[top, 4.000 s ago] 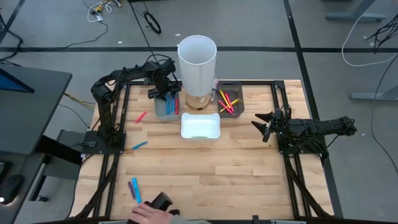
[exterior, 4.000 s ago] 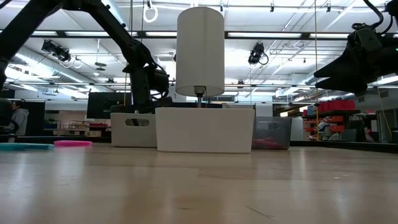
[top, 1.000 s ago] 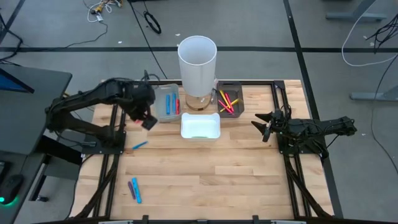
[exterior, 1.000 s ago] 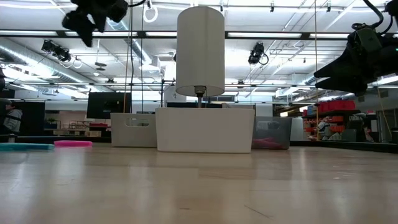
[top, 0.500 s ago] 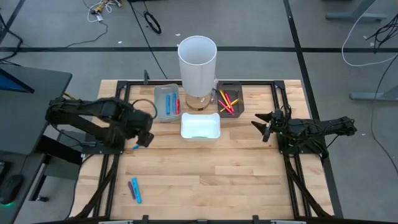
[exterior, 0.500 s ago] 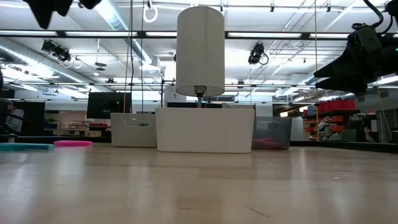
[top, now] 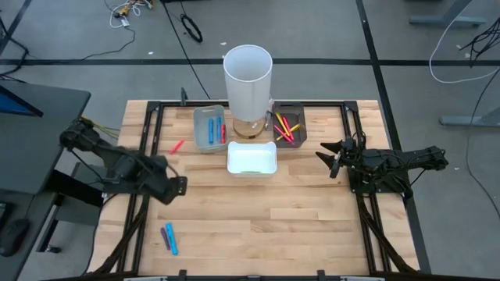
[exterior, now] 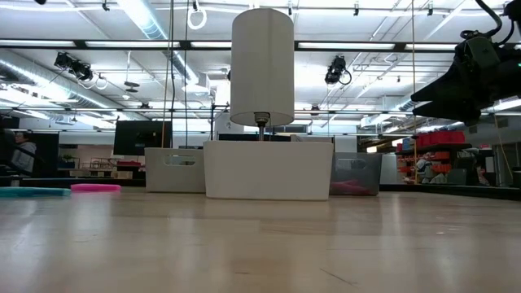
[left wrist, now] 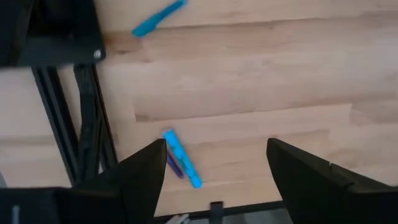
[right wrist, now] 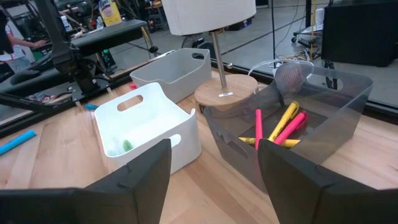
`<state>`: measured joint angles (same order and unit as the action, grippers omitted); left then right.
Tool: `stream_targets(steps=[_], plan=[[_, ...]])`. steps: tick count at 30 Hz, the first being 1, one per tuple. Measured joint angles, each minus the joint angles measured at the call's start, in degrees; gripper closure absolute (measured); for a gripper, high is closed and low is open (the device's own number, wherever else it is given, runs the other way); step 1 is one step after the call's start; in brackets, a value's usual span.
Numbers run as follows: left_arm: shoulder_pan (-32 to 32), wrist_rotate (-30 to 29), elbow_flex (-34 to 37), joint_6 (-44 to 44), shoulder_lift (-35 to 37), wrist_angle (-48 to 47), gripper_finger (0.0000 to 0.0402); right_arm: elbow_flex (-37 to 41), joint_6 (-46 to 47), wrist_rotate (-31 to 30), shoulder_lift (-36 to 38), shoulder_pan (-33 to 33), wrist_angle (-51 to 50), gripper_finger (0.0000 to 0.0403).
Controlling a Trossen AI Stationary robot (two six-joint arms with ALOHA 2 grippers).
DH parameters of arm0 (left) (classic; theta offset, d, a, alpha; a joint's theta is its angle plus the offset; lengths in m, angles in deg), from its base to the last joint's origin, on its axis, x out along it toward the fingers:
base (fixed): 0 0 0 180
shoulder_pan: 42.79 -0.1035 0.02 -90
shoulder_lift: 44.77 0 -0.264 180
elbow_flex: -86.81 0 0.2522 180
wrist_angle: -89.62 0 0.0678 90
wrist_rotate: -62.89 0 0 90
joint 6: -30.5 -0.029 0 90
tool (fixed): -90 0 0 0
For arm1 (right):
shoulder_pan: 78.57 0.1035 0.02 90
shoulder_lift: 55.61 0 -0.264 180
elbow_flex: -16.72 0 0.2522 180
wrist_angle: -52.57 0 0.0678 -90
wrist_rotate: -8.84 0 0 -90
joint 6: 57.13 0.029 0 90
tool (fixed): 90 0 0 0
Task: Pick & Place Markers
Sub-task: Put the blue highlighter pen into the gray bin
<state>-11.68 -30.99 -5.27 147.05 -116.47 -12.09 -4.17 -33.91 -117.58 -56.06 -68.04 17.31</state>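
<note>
High view, left side first: the left gripper [top: 173, 187] hangs over the bare wooden table [top: 312, 211] near its left edge, above the spot where a loose blue marker lay. Its wrist view shows the two dark fingers spread wide with nothing between them, and under them a light-blue marker [left wrist: 182, 158] lying touching a purple marker [left wrist: 174, 167]; this pair sits near the front-left corner [top: 168, 237]. Another blue marker [left wrist: 158, 18] lies farther off beside the arm's frame, and a short pink marker [top: 176, 146] rests just left of the grey rectangular tray [top: 208, 129], which already holds blue and red sticks. Centre stands the tall white cylinder [top: 248, 80], with a white rectangular tray [top: 251, 160] in front holding something green. Right of it, a dark translucent tray [top: 287, 125] carries yellow and pink markers. The right gripper [top: 328, 158] waits over the table's right side, jaws parted and empty.

The step looks like an approach to a loose marker; next it likely calls for descending, centring the fingers across one stick, and closing.
</note>
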Motion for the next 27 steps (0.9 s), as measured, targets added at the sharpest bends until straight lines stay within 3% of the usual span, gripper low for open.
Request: stream_targets(steps=[10,16,27], plan=[[6.84,-1.82,0.00,13.62,-3.27,1.12,0.0118,0.00,0.02,0.00,0.02,0.00,0.01,0.0160],[8.98,1.06,0.00,16.22,-6.13,1.03,0.0118,0.00,0.00,0.00,0.00,0.01,0.00,0.0160],[14.38,-0.01,0.01,16.10,-12.83,1.22,0.0118,0.00,0.01,0.00,0.00,0.00,0.00,0.0160]])
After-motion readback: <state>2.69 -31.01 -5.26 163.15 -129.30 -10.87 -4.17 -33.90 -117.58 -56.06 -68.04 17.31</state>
